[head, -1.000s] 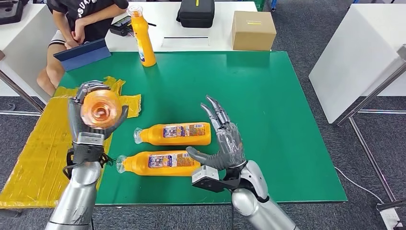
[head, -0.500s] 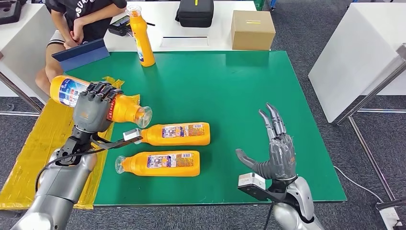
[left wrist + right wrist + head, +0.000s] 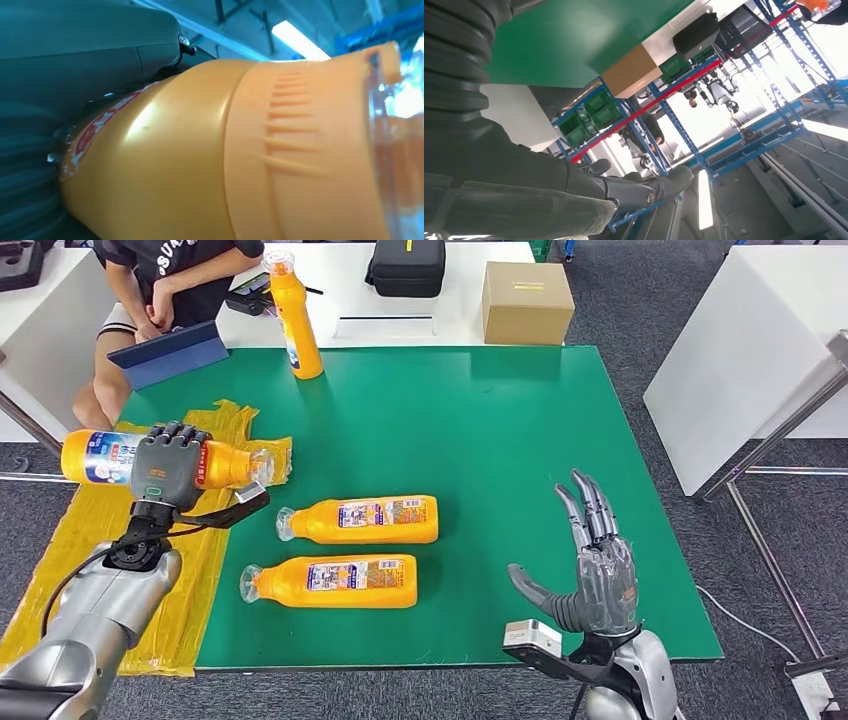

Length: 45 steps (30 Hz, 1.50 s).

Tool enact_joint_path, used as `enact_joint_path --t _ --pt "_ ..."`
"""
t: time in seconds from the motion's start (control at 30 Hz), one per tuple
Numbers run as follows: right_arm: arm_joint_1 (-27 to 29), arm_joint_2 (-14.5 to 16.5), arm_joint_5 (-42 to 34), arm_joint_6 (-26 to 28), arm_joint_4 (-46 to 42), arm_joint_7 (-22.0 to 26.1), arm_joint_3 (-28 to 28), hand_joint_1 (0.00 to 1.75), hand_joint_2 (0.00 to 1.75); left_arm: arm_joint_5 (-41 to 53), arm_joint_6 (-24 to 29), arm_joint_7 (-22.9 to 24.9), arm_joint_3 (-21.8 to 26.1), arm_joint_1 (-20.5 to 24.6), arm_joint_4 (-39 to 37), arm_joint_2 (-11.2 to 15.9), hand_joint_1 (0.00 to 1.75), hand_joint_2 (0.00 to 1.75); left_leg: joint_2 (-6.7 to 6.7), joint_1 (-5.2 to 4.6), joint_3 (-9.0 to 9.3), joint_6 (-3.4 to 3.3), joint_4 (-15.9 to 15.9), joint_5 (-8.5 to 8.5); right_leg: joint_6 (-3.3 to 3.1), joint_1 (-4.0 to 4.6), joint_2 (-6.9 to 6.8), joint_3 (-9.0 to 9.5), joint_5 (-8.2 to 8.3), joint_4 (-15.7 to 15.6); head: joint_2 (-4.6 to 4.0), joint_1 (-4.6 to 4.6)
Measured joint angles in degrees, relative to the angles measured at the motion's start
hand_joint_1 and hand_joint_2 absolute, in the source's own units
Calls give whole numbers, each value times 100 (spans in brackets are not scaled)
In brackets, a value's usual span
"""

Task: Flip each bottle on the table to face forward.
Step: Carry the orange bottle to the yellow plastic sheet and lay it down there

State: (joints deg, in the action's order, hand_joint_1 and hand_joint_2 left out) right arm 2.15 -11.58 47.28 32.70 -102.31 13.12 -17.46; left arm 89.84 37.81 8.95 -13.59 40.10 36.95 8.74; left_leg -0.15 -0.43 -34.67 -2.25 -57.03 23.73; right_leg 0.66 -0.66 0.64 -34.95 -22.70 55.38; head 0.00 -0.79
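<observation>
We held one bottle [image 3: 105, 457] sideways in our left robot hand [image 3: 165, 468], above the surface's [image 3: 520, 440] yellow sheeting; a loose grip could drop it. Our right robot hand [image 3: 590, 575] was wide, empty.

Orange bottle [image 3: 105, 457] with a blue-and-white label in the dark grey left hand [image 3: 165, 466] — beneath it yellow sheeting [image 3: 90, 550], beside that the green table [image 3: 520, 460].

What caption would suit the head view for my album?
Left hand holds an orange bottle sideways while two bottles lie on the green table.
</observation>
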Motion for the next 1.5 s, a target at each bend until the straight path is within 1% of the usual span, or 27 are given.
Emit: enact_joint_path --t 0.13,0.43,0.47,0.53,0.6,0.67,0.7,0.93,1.5 --pt "13 25 38 -55 1 -7 0 0 175 -47 -79 43 -7 64 -326 44 175 175 -3 0 -3 0 0 0 0 2 0 0 0 0 0 -1" --pt "-65 140 88 -196 47 -9 -4 0 175 -172 -21 -225 10 71 -675 82 175 175 -6 -1 -8 -1 0 -1 1 3 -1 1 0 0 0 -1" --pt "-74 150 91 -197 57 -9 -4 0 175 -179 -8 -258 15 71 -694 82 171 175 -6 -1 -8 -1 0 -1 1 3 -1 1 0 0 0 -1" --pt "-83 164 100 -199 78 -9 -4 0 175 -203 17 -329 25 71 -725 82 130 175 -7 -1 -8 -1 0 -1 1 3 -2 2 0 0 0 0" --pt "-103 182 107 -207 108 -14 -4 0 175 -229 42 -410 54 74 -756 81 50 175 -7 -1 -8 -2 0 -1 1 3 -2 1 0 0 0 -1" --pt "-129 206 118 -224 141 -28 -4 0 175 -251 78 -493 103 76 -782 74 4 175 -7 -1 -8 -1 0 -1 1 3 -1 1 0 0 0 -1" --pt "-136 216 125 -234 155 -36 -4 0 175 -261 101 -524 124 75 -789 67 0 175 -6 -1 -8 -1 0 -1 1 3 -1 1 0 -1 0 -1" --pt "-217 255 137 -304 223 -93 -4 0 175 -334 170 -627 187 73 -790 -6 0 175 -8 -2 -7 -1 0 -1 1 3 -2 1 0 -1 0 -1" --pt "-272 306 142 -368 298 -158 -6 0 175 -379 162 -657 276 77 -790 -77 0 175 -7 -1 -4 -1 0 -1 0 2 -2 2 0 0 0 0"
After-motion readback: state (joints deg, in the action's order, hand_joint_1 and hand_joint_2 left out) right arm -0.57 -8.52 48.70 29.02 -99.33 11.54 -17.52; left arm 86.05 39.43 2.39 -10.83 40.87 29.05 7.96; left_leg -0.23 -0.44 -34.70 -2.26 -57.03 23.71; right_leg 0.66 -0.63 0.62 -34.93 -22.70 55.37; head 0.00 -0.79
